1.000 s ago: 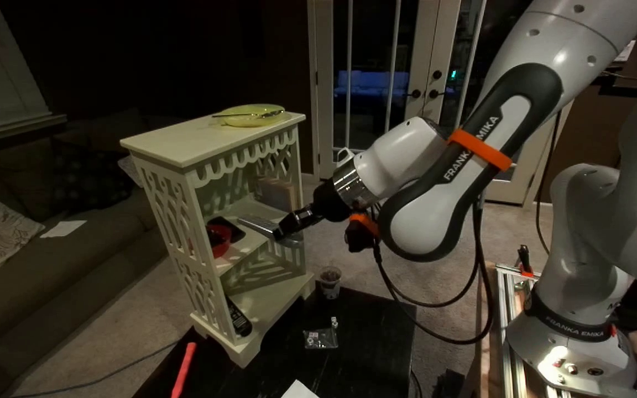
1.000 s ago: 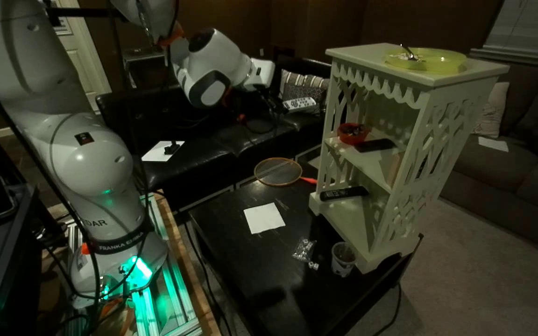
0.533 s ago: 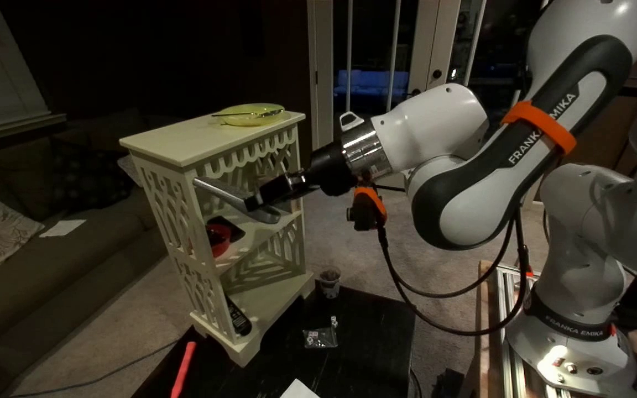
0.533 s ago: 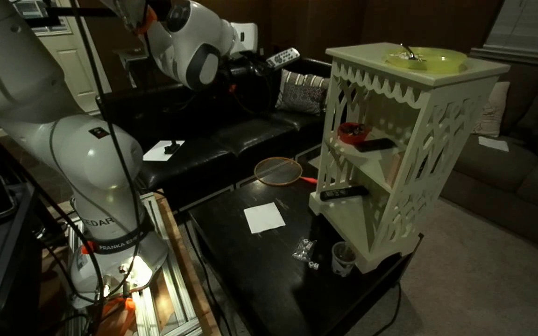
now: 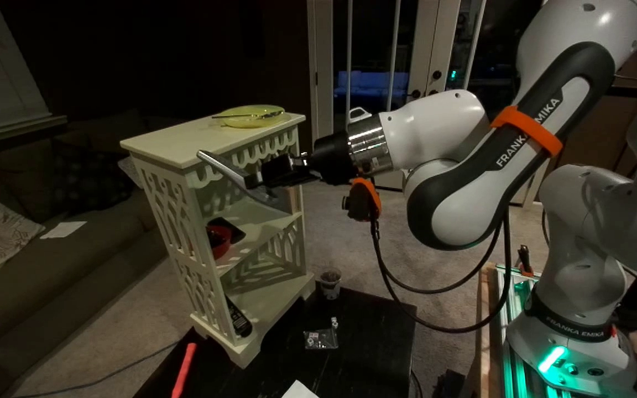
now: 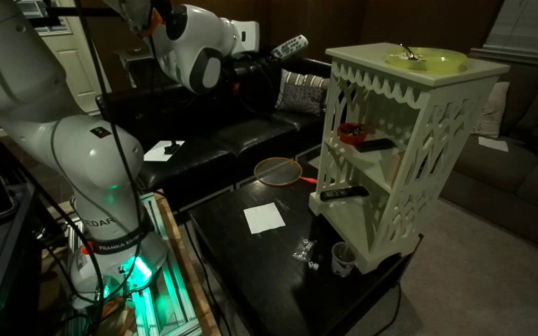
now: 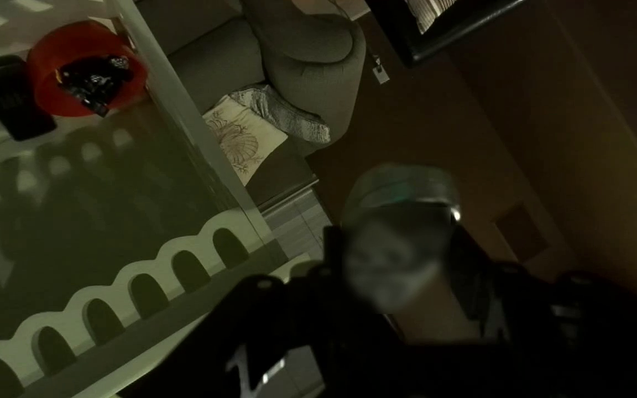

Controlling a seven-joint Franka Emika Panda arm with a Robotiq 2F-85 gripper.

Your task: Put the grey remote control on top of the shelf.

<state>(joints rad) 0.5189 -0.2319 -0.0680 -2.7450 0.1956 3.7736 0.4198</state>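
We reckon we're mid-carry: pick done, placing not yet. In an exterior view the slim grey plastic-looking remote control [image 6: 290, 46] w/ its many-buttoned face hangs aslant at 9 o'clock of the boxy, cream-white, wood-looking shelf unit [image 6: 361, 52], a gap showing btwn the two. In an exterior view our black two-fingered metal-looking gripper [image 5: 254, 179] is clamped on the remote control, which overlaps the shelf unit's scalloped front at approx 5 o'clock from the middle of the top; the wrist view has it blurred btwn the jaws. So we'd guess it's too low & too far out to set down. Next move calls for height first, then fwd over the front edge, tilt taken out, a gentle lowering & only then release. The round, translucent yellow-green plastic-looking plate [image 5: 249, 122] sits toward 2 o'clock up there, so we'd aim for 8 o'clock; a slanted approach could prob. catch edge or plate.
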